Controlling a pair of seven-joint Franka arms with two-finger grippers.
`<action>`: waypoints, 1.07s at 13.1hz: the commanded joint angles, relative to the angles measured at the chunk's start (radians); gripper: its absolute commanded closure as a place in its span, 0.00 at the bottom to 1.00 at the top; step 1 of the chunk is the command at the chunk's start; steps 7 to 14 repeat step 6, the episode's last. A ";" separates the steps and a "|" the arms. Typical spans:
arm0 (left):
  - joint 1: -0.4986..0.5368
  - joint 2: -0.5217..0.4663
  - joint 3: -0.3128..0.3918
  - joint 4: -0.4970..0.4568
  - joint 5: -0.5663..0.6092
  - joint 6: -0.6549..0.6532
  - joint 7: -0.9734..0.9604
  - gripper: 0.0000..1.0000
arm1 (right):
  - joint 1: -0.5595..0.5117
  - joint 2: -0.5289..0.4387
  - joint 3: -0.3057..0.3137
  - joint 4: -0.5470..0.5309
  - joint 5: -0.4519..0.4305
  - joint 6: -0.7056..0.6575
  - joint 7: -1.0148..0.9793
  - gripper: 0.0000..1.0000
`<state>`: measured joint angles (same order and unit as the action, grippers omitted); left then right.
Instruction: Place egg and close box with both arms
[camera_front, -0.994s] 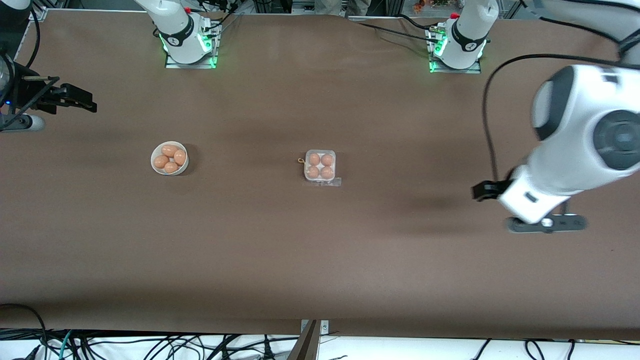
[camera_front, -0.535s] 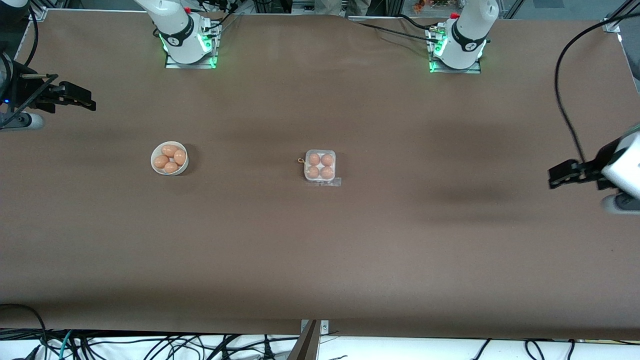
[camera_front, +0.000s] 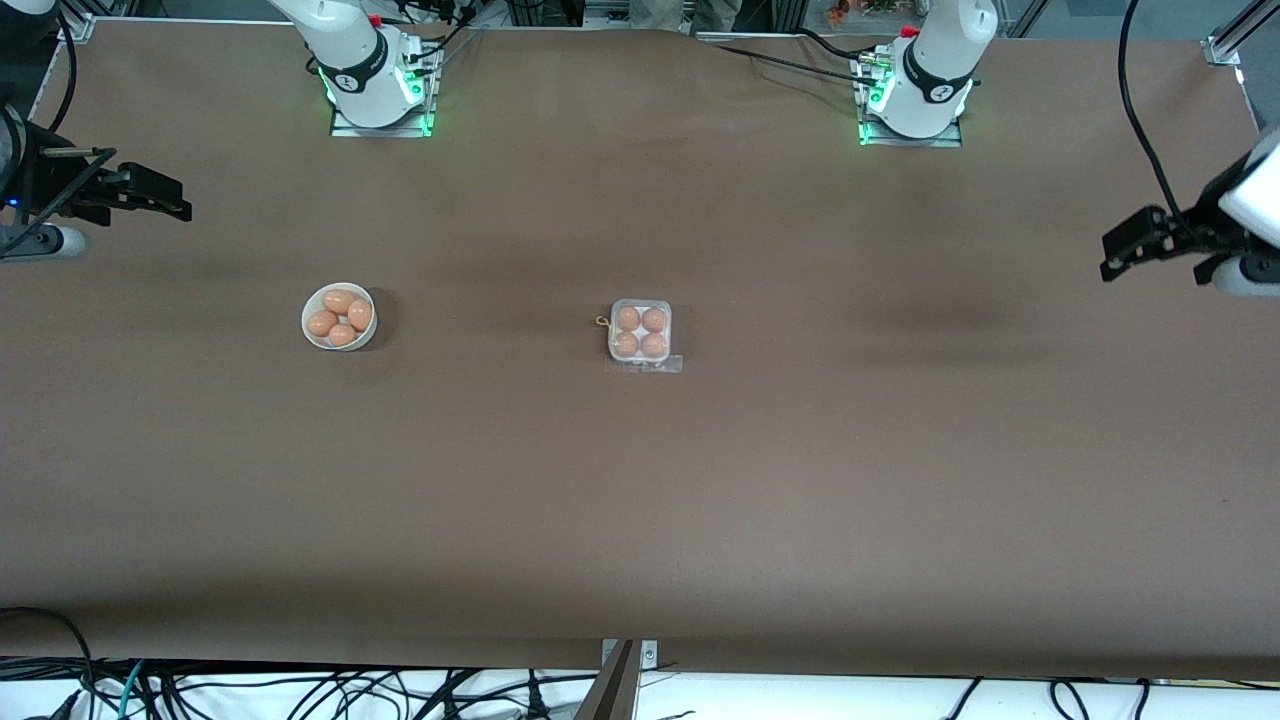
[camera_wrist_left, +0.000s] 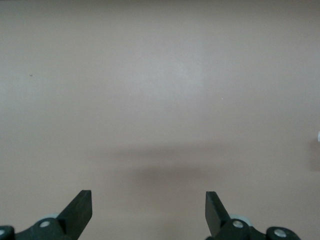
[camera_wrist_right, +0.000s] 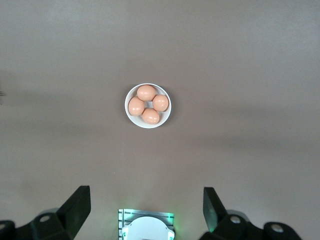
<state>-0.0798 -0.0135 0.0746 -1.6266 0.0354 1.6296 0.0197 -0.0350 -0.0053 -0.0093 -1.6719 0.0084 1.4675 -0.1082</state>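
The box (camera_front: 640, 332) sits at the table's middle with an orange-brown egg (camera_front: 628, 318) in each of its four cells. The clear lid seems to lie over them, and a clear flap (camera_front: 662, 365) sticks out on the side nearer the front camera. My left gripper (camera_front: 1112, 256) is open and empty over bare table at the left arm's end; its wrist view (camera_wrist_left: 148, 197) shows only table. My right gripper (camera_front: 180, 208) is open and empty over the right arm's end; its wrist view (camera_wrist_right: 146, 195) looks down on the bowl.
A round white bowl (camera_front: 308, 328) with several eggs (camera_front: 341, 301) stands toward the right arm's end; it also shows in the right wrist view (camera_wrist_right: 148, 124). A small yellowish loop (camera_front: 602, 321) lies beside the box. The right arm's base (camera_wrist_right: 146, 227) glows green.
The left arm has swung away from the table's middle out to the left arm's end, and its gripper is now over bare table there. The right arm, box and bowl have not moved.
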 joint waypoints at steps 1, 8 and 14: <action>-0.001 -0.052 -0.015 -0.062 0.003 0.027 -0.017 0.00 | -0.008 -0.012 0.005 0.001 -0.002 -0.012 -0.005 0.00; 0.002 -0.062 -0.018 -0.070 0.003 -0.002 -0.004 0.00 | -0.008 -0.013 0.005 0.000 -0.002 -0.012 -0.005 0.00; 0.002 -0.062 -0.018 -0.070 0.003 -0.002 -0.004 0.00 | -0.008 -0.013 0.005 0.000 -0.002 -0.012 -0.005 0.00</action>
